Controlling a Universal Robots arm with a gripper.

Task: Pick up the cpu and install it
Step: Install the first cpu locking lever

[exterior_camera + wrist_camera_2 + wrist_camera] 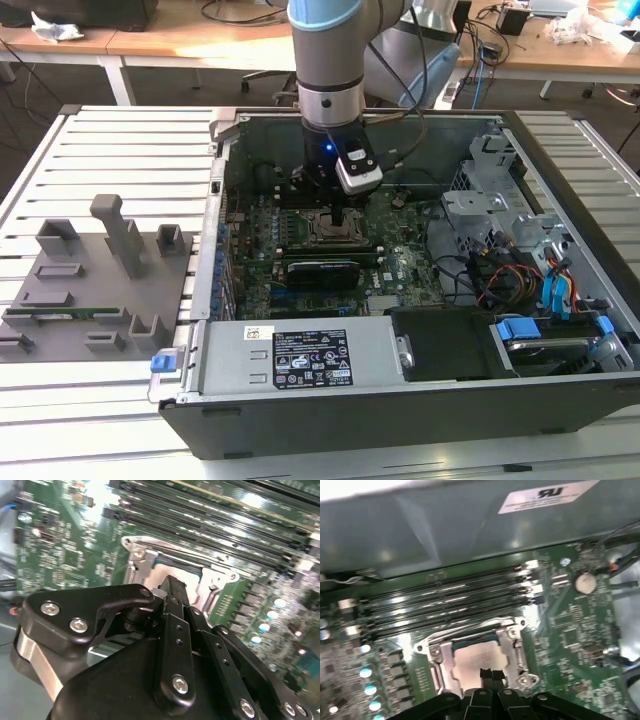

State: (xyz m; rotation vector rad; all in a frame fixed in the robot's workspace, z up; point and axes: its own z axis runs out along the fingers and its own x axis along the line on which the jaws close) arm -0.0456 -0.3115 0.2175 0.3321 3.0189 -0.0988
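Below, cpu lying flat in metal socket frame, silver-grey top, hand fingers pressed together just above it

One open computer case is seen, one motherboard inside it, one cpu in one socket frame, two banks of memory slots, and one grey fixture tray.

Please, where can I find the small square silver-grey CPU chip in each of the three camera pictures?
Exterior view: the small flat silver-grey CPU chip lies in the motherboard socket, directly under the gripper, partly hidden by it.
Second wrist view: the chip is a pale patch inside the metal socket frame, beyond the gripper.
First wrist view: the chip sits inside the frame, just past the gripper.
Shared landmark: the long black memory slots beside the socket.
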